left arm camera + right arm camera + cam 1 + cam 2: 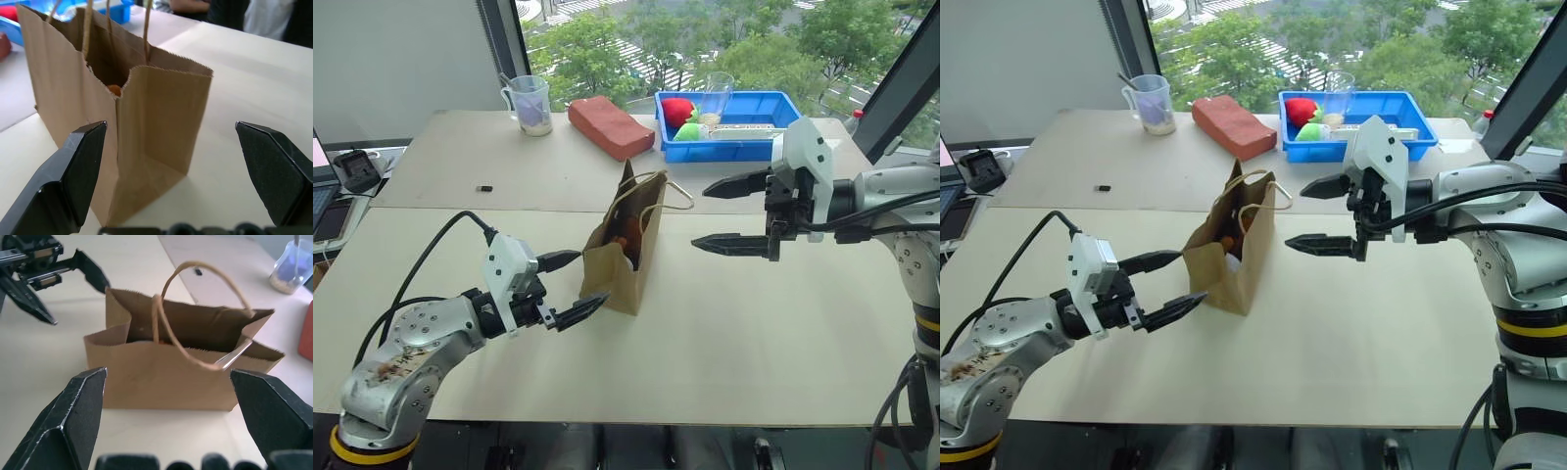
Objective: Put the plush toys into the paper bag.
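Left eye view: paper bag [625,257] is standing upright on the tabletop [754,333], mouth open, twine handles [658,191] looping up.
Left gripper: left gripper [572,287] is hovering just beside the bag's near end, jaws spread, empty, not touching the paper as far as visible.
Right gripper: right gripper [732,213] is hovering level on the bag's other side, apart from it, jaws wide, gripping nothing.
Plush toys: something brown-orange is showing inside the bag mouth [625,245], an orange spot also peeking at the fold [114,90]; likely the monkey. No loose plush is lying on the near tabletop.
Progress: judging by both grippers being empty and the near tabletop being free of toys, the placing is looking done or nearly done; confirming both toys are inside is what is left.
Hidden: bag walls are covering most of the contents; white toy cannot be made out, a pale patch low in the mouth is too small to call. Bag floor is not visible from either wrist view.
Background: blue bin [785,110] is holding red and green round items [683,119]; brick-shaped block [610,126] and a measuring cup [529,104] are sitting on the far tabletop, well apart from the bag.
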You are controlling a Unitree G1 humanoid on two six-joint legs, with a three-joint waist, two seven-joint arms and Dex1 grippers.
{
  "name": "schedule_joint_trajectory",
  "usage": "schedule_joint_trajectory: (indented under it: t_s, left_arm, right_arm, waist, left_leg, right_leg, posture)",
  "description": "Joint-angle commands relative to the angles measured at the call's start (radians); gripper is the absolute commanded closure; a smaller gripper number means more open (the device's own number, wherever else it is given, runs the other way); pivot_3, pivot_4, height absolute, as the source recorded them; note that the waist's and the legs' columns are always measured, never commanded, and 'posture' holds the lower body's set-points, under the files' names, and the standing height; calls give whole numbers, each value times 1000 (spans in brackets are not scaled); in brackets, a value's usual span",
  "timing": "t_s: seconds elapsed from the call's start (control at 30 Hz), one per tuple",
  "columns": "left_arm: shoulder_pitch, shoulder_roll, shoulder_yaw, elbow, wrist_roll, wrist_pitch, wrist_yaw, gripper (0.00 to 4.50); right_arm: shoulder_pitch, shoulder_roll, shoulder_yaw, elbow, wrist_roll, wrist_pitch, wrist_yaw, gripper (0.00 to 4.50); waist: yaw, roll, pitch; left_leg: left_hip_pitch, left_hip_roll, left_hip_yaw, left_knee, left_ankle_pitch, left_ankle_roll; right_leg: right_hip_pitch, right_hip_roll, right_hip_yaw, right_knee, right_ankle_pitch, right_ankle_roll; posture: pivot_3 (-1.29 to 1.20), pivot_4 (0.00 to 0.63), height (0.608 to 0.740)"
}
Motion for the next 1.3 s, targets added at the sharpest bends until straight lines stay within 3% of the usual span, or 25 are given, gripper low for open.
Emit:
schedule_joint_trajectory:
  t_s: [0.03,0.23,0.4,0.53,0.83,0.87,1.1,1.3]
  left_arm:
    - [31,-12,-8,-15,37,-64,8,0]
    - [65,-46,-50,1,77,-112,23,0]
    - [25,-119,-191,80,185,-196,27,0]
    - [5,-151,-236,127,231,-234,31,0]
    - [-20,-204,-286,167,284,-260,49,0]
    - [-22,-207,-288,167,286,-258,50,0]
    - [-35,-200,-293,152,247,-206,21,0]
    - [-71,-241,-319,196,329,-225,92,0]
  right_arm:
    - [5,-32,-41,-63,47,39,6,64]
    - [65,-78,-19,-122,62,51,18,64]
    - [92,-18,53,-111,0,-2,-21,64]
    - [90,43,100,-88,-22,-19,-42,1186]
    - [122,174,238,-35,-130,-107,-82,4284]
    - [119,186,247,-26,-138,-114,-81,4446]
    - [74,277,287,34,-181,-140,-86,4446]
    - [29,352,297,39,-176,-115,-101,4446]
  waist:
    - [1,0,0]
    - [7,0,0]
    - [14,0,0]
    - [13,0,0]
    - [14,0,0]
    - [14,0,0]
    - [11,0,0]
    - [11,0,0]
  left_leg:
    - [0,0,0,0,0,0]
    - [0,0,0,-1,0,0]
    - [2,0,1,-1,0,0]
    - [4,0,1,-1,0,0]
    - [4,1,1,-1,0,0]
    - [4,0,1,-1,0,0]
    - [4,1,1,-1,0,0]
    - [5,0,0,-1,0,0]
  right_leg:
    - [0,0,0,0,0,0]
    - [0,0,0,-1,0,0]
    - [3,0,0,-2,0,0]
    - [5,1,0,-2,0,0]
    - [5,1,0,-2,0,0]
    - [5,1,0,-2,0,0]
    - [5,1,-1,-1,0,0]
    - [5,1,-1,-1,0,0]
  posture:
    - [0,150,740]
    - [0,150,740]
    - [0,150,740]
    - [0,150,740]
    - [0,150,740]
    - [0,150,740]
    - [0,150,740]
    - [0,150,740]
